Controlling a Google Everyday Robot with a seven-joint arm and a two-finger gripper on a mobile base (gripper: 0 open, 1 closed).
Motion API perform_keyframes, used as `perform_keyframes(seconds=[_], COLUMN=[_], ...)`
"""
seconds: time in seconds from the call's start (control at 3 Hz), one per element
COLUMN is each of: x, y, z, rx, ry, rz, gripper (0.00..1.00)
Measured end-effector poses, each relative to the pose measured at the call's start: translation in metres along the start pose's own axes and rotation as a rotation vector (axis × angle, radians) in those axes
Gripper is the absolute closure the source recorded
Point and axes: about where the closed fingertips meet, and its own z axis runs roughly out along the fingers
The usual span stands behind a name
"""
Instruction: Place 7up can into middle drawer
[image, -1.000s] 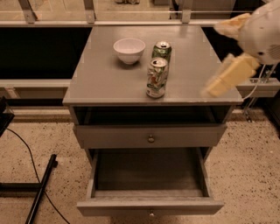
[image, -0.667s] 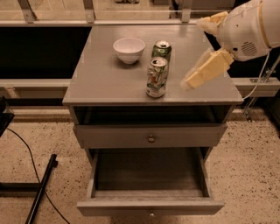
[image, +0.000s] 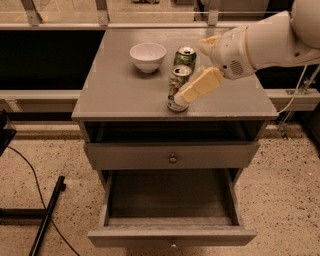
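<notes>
7up can (image: 175, 82), cylindrical and silver-topped, was partly overlapped by one smooth cream finger (image: 200, 85) of the widely spread gripper (image: 193, 70).

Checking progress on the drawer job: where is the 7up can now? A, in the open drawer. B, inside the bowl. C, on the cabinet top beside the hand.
C: the 7up can stands on the cabinet top, with the hand close against it.

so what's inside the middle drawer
Only bare floor shows in the middle drawer; its rear hides under the upper drawer. The 7up can stands on the tabletop, gripper at it.
</notes>
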Motion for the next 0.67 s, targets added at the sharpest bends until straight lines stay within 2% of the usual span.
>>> perform_keyframes(seconds=[0.33, 0.67], x=[0.003, 0.004], y=[-0.005, -0.007], z=[0.025, 0.038], rx=[-0.027, -0.023], ry=[-0.057, -0.12], rz=[0.037, 0.043], gripper=[0.0, 0.0])
